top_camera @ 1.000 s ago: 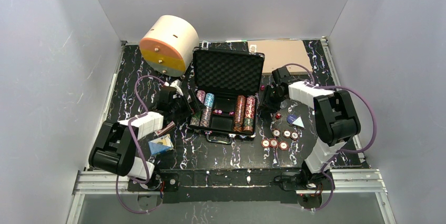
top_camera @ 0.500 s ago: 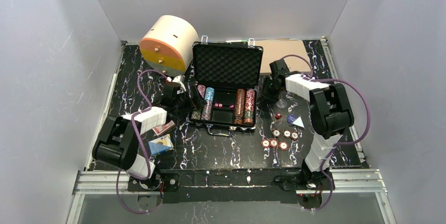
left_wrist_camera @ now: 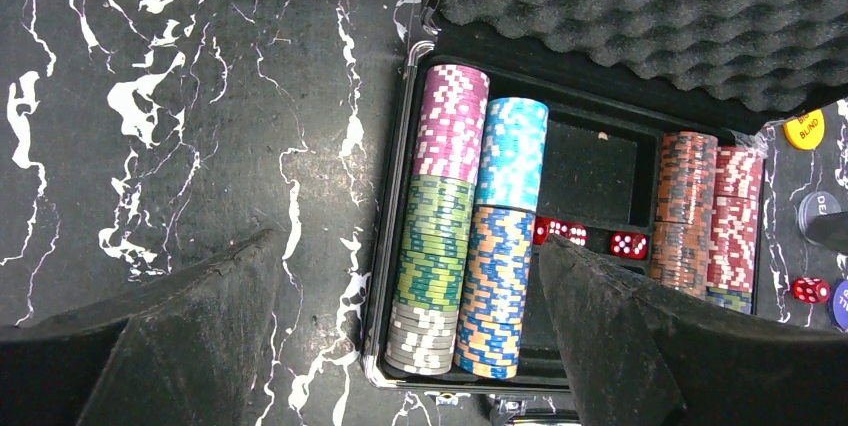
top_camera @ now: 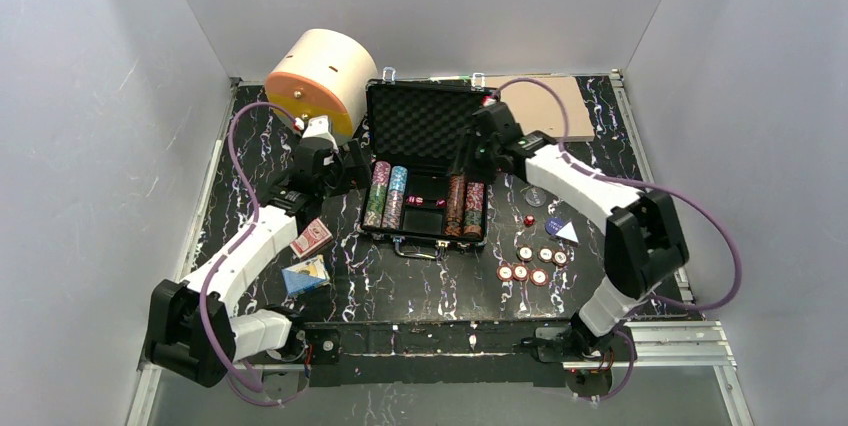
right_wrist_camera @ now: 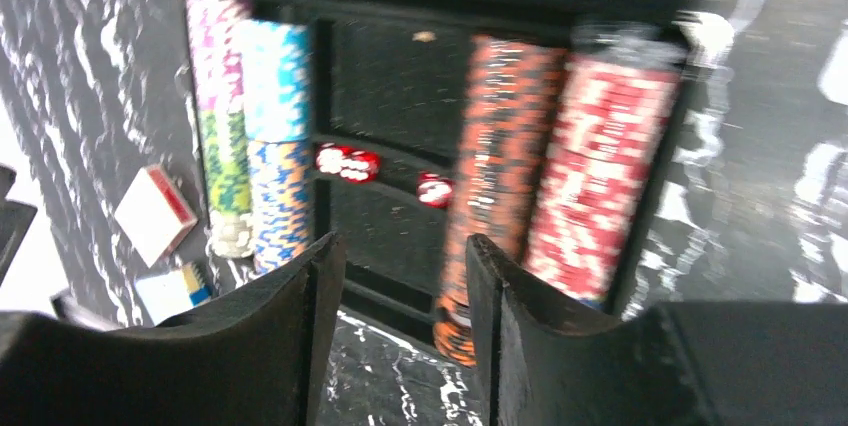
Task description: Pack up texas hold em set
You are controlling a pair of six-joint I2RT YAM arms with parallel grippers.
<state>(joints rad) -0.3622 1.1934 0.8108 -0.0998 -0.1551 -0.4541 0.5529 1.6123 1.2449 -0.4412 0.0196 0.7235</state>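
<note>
Both wrist views cut the open briefcase (top_camera: 432, 131), lying mid-table, at its edges; the right one is blurred. Left gripper (left_wrist_camera: 408, 246) spread wide, empty; right gripper (right_wrist_camera: 405, 244) partly apart, gripping nothing, above chip stacks (right_wrist_camera: 500, 166)

One legend reads clearly: "BIG BLIND", in dark letters on the yellow round button (left_wrist_camera: 805, 129) lying on the worktop (left_wrist_camera: 200, 96) just right of the case (left_wrist_camera: 393, 246). Near it a grey round button (left_wrist_camera: 822, 216) shows "DE" before a dark gripper finger covers the rest. The red dice (left_wrist_camera: 630, 244) bear white pips.
</note>
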